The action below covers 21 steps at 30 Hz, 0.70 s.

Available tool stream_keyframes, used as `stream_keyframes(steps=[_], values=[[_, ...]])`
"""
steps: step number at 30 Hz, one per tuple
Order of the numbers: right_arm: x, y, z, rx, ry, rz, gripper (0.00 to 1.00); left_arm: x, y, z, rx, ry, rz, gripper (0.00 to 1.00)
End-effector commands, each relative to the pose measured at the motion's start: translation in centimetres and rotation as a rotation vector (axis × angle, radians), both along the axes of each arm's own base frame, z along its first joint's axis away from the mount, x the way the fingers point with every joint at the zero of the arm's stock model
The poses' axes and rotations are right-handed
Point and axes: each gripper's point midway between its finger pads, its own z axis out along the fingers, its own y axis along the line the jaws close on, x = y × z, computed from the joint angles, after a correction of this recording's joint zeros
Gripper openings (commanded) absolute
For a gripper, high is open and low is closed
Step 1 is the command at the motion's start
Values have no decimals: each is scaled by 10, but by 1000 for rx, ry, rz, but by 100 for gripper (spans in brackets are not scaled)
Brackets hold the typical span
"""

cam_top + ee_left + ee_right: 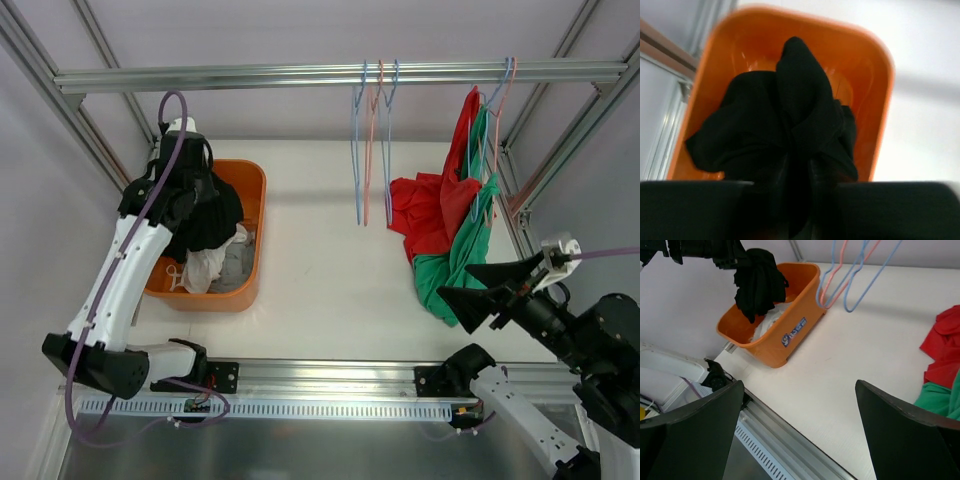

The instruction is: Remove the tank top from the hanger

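Note:
My left gripper [203, 192] is shut on a black tank top [218, 215] and holds it bunched above the orange bin [255, 230]. In the left wrist view the black cloth [800, 100] hangs from between my shut fingers [826, 172] over the bin [880, 100]. It also shows in the right wrist view [757, 282], dangling into the bin [790, 330]. Three empty hangers [370, 130] hang on the rail. My right gripper [482, 288] is open and empty, high over the table's front right [797, 385].
A red garment [440, 205] and a green garment [460, 255] hang from hangers [495, 95] at the right end of the rail [250, 77], draping onto the table. White and grey clothes [215, 265] lie in the bin. Frame posts stand at both sides.

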Motion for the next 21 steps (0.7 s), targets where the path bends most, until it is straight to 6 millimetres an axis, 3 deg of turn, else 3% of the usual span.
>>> stream_keyframes(steps=[1,2,3,5,6,8,9,10,11,12,13,14,15,16,17,18,19,21], values=[[32,-2,24,-33,-35,-95,99,1,-18,-39,-154,120,-45,36],[34,-4,33,-35,-51,-107,99,-1,-15,-44,-147,127,-26,73],[41,-9,36,-48,-54,-149,100,-2,-14,-43,-149,125,-21,99],[57,-10,43,-90,-47,-194,100,-7,-11,-31,-152,97,-20,99],[69,-21,44,-125,-39,-277,100,-13,-9,-18,-159,63,-20,99],[96,-26,36,-261,6,-349,100,-26,-10,7,-173,17,-45,99],[103,-41,50,-284,-9,-435,100,-33,-15,16,-194,2,-90,99],[109,-44,48,-332,6,-460,100,-49,-18,31,-218,-44,-131,99],[127,-41,43,-415,29,-473,100,-59,-23,33,-227,-53,-182,99],[130,-50,63,-422,1,-519,99,-79,-35,44,-272,-90,-272,99],[133,-52,62,-467,17,-523,100,-90,-39,44,-287,-101,-314,99],[141,-58,67,-501,17,-554,99,-100,-47,29,-298,-66,-371,99],[153,-59,78,-511,20,-580,97,-122,-54,32,-330,-99,-444,99],[158,-60,79,-523,28,-585,90,-132,-57,26,-343,-98,-469,99],[167,-71,83,-525,38,-629,86,-138,-59,3,-351,-52,-486,99],[179,-70,86,-532,42,-628,83,-154,-59,1,-361,-83,-510,99],[185,-77,87,-540,52,-656,79,-161,-63,-17,-376,-50,-535,99],[197,-80,87,-556,62,-664,74,-177,-64,-21,-378,-89,-579,99]])
